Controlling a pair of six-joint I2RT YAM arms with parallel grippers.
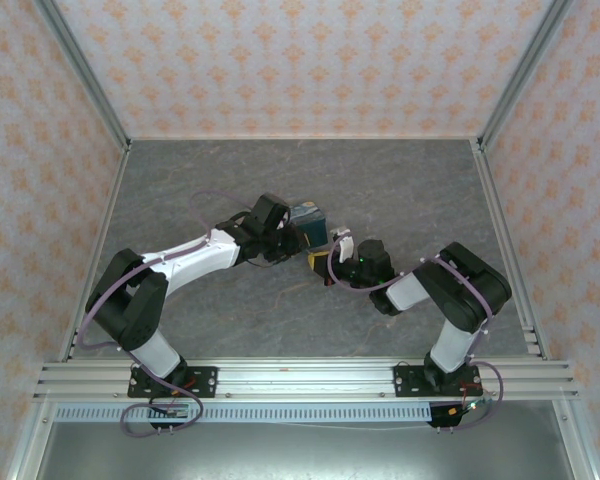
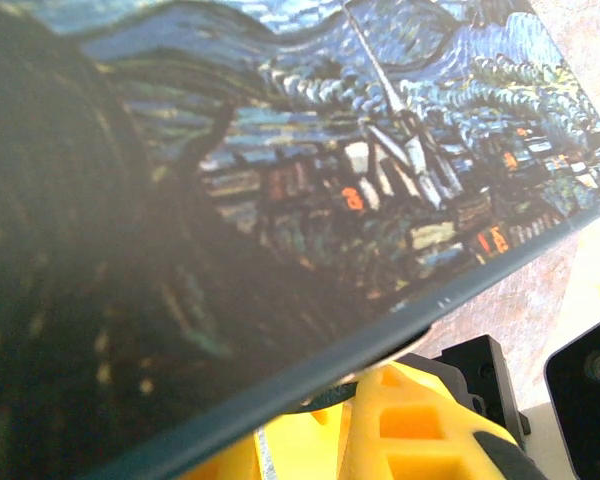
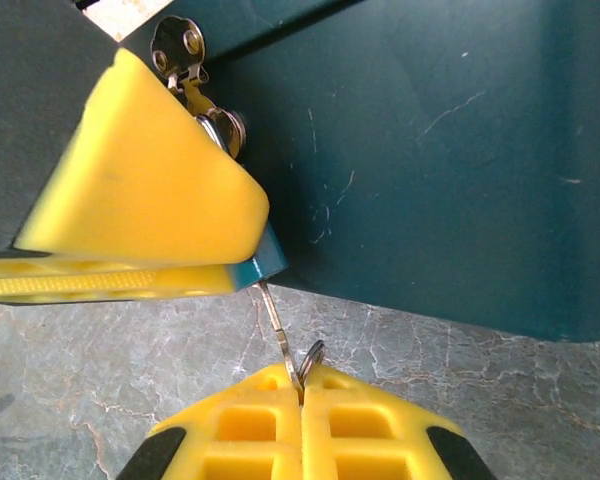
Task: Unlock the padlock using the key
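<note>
Yellow-tipped right gripper point(image 3: 300, 392) is clamped tight on the key point(image 3: 280, 330), whose shaft angles up into the underside of the padlock point(image 3: 268, 264). Left gripper point(image 3: 242, 262) looks nearly closed, pinching that teal lock against the box point(image 3: 430, 150) front, likely bracing it so the key can turn.

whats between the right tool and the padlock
The key: pinched in the right tool, its thin shaft spans the gap up to the padlock, with bare table beneath. The right wrist view shows it.
</note>
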